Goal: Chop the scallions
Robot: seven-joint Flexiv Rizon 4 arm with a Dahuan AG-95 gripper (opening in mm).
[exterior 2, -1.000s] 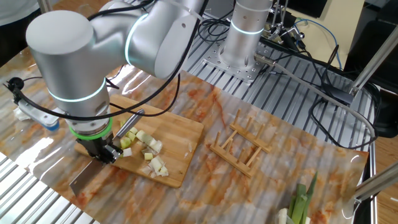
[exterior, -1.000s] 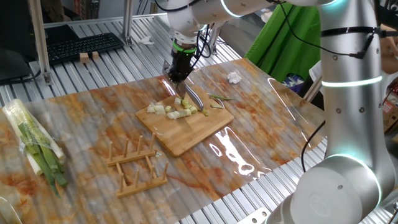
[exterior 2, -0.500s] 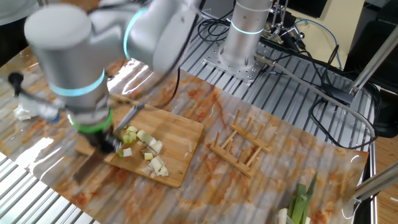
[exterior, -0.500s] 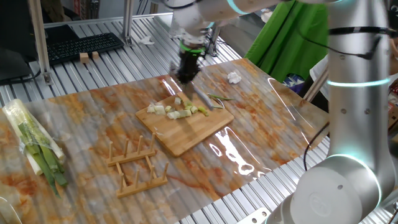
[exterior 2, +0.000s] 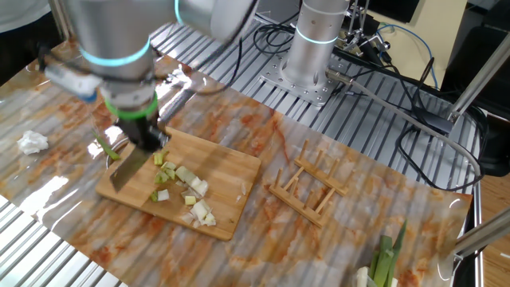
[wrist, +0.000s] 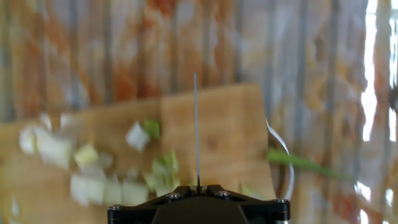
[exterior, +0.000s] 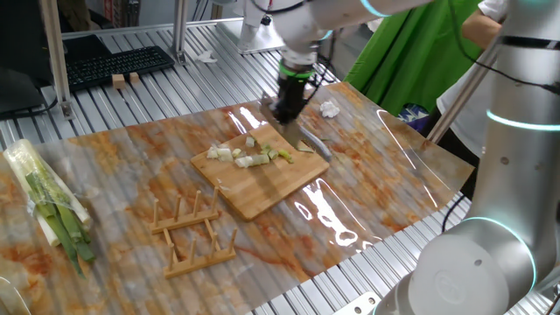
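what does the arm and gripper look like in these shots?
The arm is silver-grey, built of thick rounded segments, with glowing teal-white light rings at the joints. The gripper is black, sitting below a green band at the wrist. Black cables run along the wrist. The fingers themselves are too blurred to describe.

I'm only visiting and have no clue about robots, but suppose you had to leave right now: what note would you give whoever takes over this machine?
Hand: shut on the knife, blade raised over the end of the cutting board.
Scallions: short pale chunks scattered on the board; one green scrap lies just off its edge.
Done: what is on the board is already cut into pieces.
Left: possibly nothing on the board; a wrapped bundle of stalks lies untouched at the far end of the table.
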